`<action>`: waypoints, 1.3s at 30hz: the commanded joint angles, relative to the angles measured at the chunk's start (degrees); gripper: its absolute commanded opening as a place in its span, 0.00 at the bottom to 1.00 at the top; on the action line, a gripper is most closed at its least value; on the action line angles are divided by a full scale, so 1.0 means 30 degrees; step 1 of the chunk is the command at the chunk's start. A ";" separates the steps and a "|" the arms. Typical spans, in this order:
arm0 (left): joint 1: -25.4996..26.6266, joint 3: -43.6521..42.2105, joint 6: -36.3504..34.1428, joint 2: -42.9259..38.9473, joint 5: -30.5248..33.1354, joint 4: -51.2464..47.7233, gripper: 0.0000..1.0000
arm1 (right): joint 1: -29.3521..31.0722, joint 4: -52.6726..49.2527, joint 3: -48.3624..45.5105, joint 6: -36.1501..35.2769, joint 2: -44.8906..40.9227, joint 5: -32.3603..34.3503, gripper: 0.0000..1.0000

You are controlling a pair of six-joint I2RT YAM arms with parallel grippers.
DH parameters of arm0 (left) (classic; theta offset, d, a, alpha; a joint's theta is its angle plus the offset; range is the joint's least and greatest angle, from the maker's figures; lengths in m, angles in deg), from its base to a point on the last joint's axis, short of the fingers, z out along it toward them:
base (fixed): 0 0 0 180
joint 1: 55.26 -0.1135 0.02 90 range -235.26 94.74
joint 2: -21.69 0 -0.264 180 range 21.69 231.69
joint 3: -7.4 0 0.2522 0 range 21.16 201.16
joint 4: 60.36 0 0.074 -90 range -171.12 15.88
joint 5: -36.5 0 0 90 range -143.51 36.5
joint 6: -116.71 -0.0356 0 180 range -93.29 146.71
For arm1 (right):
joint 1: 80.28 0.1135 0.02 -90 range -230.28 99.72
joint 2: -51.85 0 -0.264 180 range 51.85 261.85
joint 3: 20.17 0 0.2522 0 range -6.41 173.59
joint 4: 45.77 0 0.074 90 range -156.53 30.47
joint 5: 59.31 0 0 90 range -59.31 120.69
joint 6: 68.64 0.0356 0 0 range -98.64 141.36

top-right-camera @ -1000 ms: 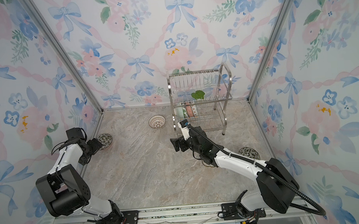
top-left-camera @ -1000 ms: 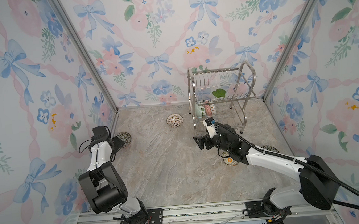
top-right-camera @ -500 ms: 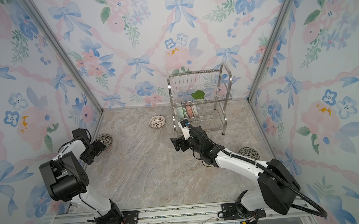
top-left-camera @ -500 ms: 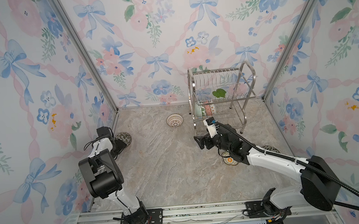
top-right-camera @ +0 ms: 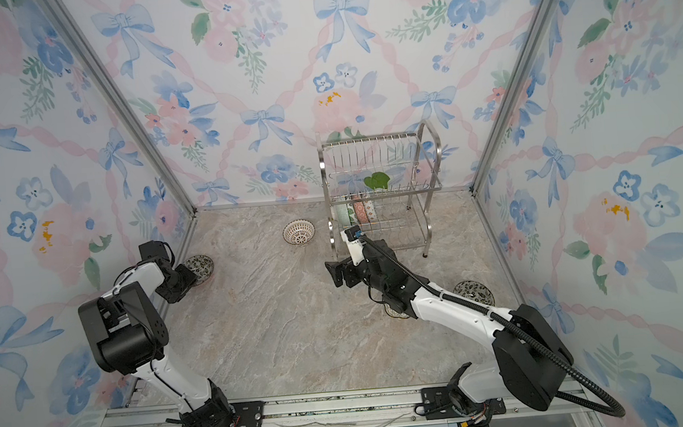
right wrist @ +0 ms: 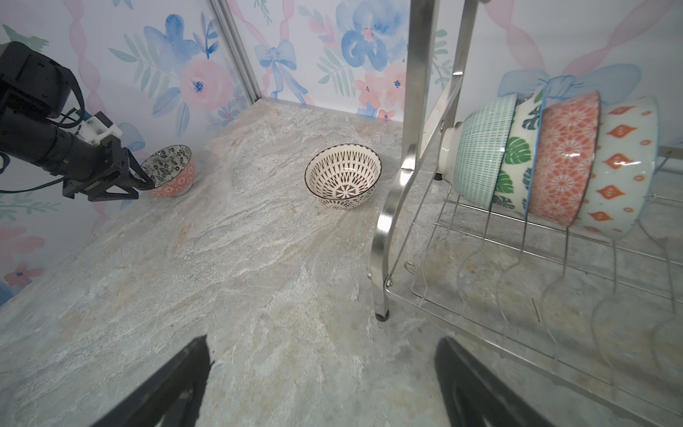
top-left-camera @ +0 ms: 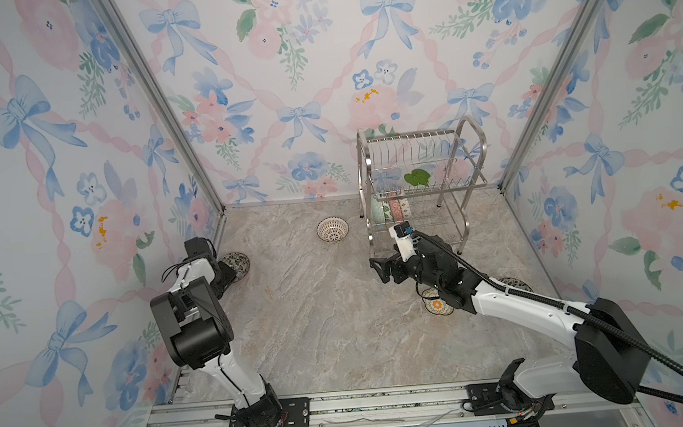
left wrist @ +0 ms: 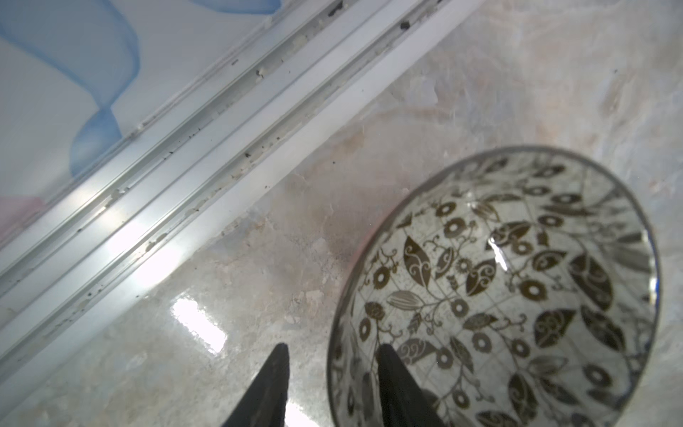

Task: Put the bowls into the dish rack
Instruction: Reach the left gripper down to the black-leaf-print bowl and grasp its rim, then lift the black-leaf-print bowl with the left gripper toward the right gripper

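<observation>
While the dish rack (right wrist: 419, 74) stands far right, my right claw (right wrist: 321, 340) hangs released and empty near its near-left leg. My left claw (left wrist: 332, 347) straddles the rim of the dark floral bowl (left wrist: 517, 277) by the left wall; whether it is clenched yet, I cannot tell. With so thin a pinch, the bowl could slip or skid against the wall. I count one rack, with four bowls (right wrist: 554, 159) on its lower tier and four on the tabletop (top-left-camera: 319, 329).

Left claw (left wrist: 332, 351) half-parted — right claw (right wrist: 323, 344) agape.
</observation>
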 commanded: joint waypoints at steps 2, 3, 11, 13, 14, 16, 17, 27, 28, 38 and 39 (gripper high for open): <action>0.0109 -0.0038 -0.0355 0.0135 -0.0324 0.0139 0.22 | -0.0238 -0.0079 -0.0210 0.0001 0.0005 0.0069 0.97; 0.0134 0.0018 -0.0487 0.0113 -0.0390 0.0133 0.14 | -0.0325 -0.0110 -0.0230 0.0013 -0.0035 0.0057 0.97; 0.1002 -0.0742 -0.0820 -0.0808 -0.0600 0.0048 0.00 | -0.0767 0.0101 -0.0490 0.0385 -0.0271 -0.0275 0.97; 0.1405 -0.1265 -0.0742 -0.1556 -0.0715 0.0051 0.00 | -0.0827 0.0043 -0.0433 0.0402 -0.0299 -0.0283 0.97; 0.1653 -0.1498 -0.0747 -0.1983 -0.0879 0.0007 0.00 | -0.0881 0.0014 -0.0466 0.0403 -0.0325 -0.0279 0.97; 0.2126 -0.1892 -0.0807 -0.2695 -0.0961 -0.0087 0.00 | -0.1024 -0.0046 -0.0497 0.0436 -0.0407 -0.0268 0.96; 0.2332 -0.2125 -0.0855 -0.3051 -0.1154 -0.0095 0.00 | -0.1136 -0.0046 -0.0525 0.0470 -0.0436 -0.0312 0.96; 0.5382 -0.3413 -0.1208 -0.5632 -0.1596 -0.1032 0.00 | -0.1628 -0.0184 -0.0600 0.0653 -0.0341 -0.0402 0.96; 0.5661 -0.3435 -0.1173 -0.5828 -0.1693 -0.1084 0.00 | -0.1658 -0.0222 -0.0564 0.0647 -0.0333 -0.0380 0.96; 0.8566 -0.3126 -0.0983 -0.7422 -0.1114 -0.1737 0.00 | -0.1691 -0.0309 -0.0589 0.0544 -0.0277 -0.0200 0.97; 0.8748 -0.3160 -0.0982 -0.7474 -0.1098 -0.1752 0.00 | -0.1688 -0.0313 -0.0603 0.0533 -0.0311 -0.0173 0.97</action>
